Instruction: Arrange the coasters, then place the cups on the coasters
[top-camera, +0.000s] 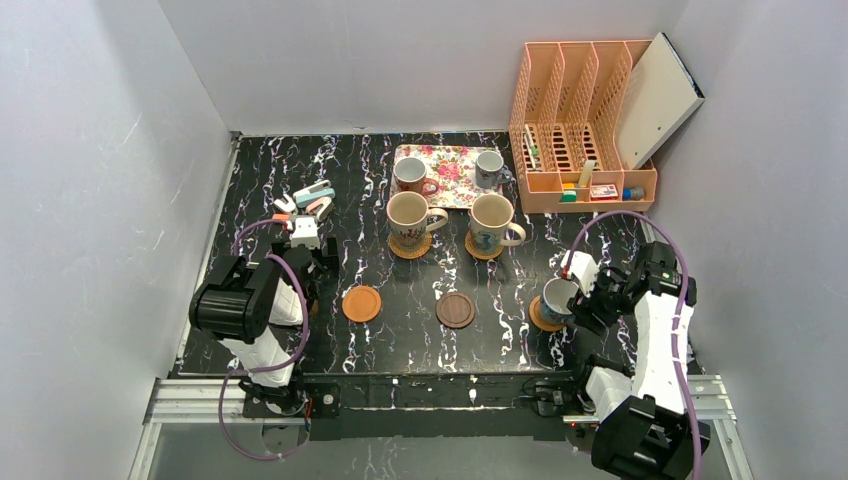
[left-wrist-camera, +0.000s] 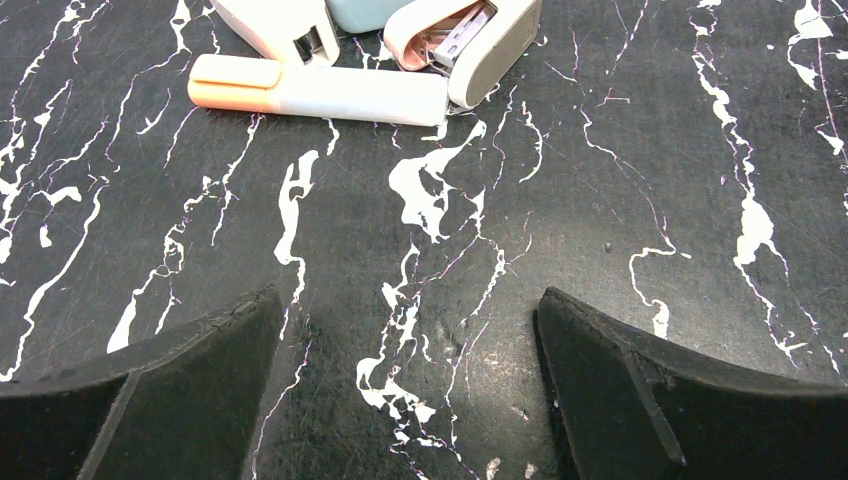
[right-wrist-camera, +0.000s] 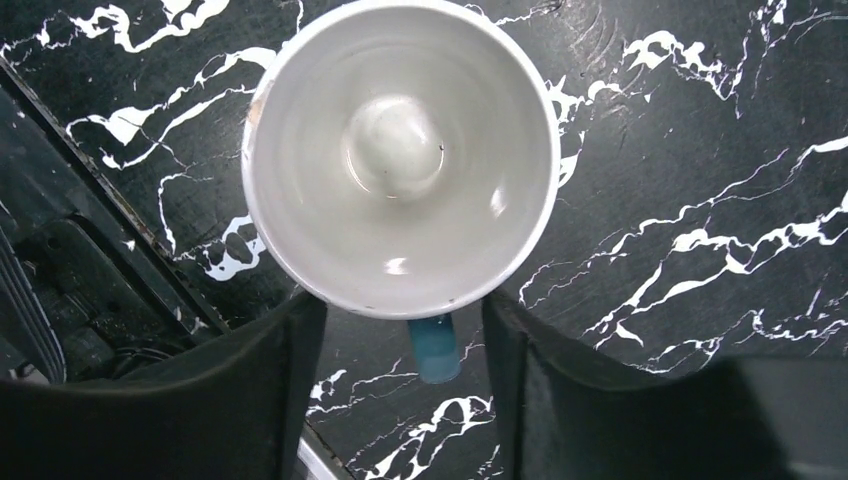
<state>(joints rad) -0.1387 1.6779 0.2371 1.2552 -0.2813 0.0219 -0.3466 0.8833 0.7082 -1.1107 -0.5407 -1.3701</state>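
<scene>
A cup (right-wrist-camera: 400, 160), white inside with a blue handle (right-wrist-camera: 435, 350), stands on an orange-brown coaster (top-camera: 541, 320) at the right. My right gripper (right-wrist-camera: 403, 300) is open, a finger on each side of the handle without touching it; it also shows in the top view (top-camera: 583, 295). Two cream cups (top-camera: 410, 213) (top-camera: 491, 218) sit on woven coasters (top-camera: 410, 248) (top-camera: 480, 250). An orange coaster (top-camera: 361, 303) and a dark brown coaster (top-camera: 456, 310) lie bare. A red-handled cup (top-camera: 410, 175) and a small greyish cup (top-camera: 489, 168) stand on the floral tray (top-camera: 450, 152). My left gripper (left-wrist-camera: 410, 300) (top-camera: 305, 240) is open over bare table.
Staplers (top-camera: 312, 200) (left-wrist-camera: 470, 40) and an orange-capped highlighter (left-wrist-camera: 320, 90) lie just beyond the left gripper. An orange file rack (top-camera: 580, 120) with small items and a white board stands at the back right. Grey walls close in the left, back and right.
</scene>
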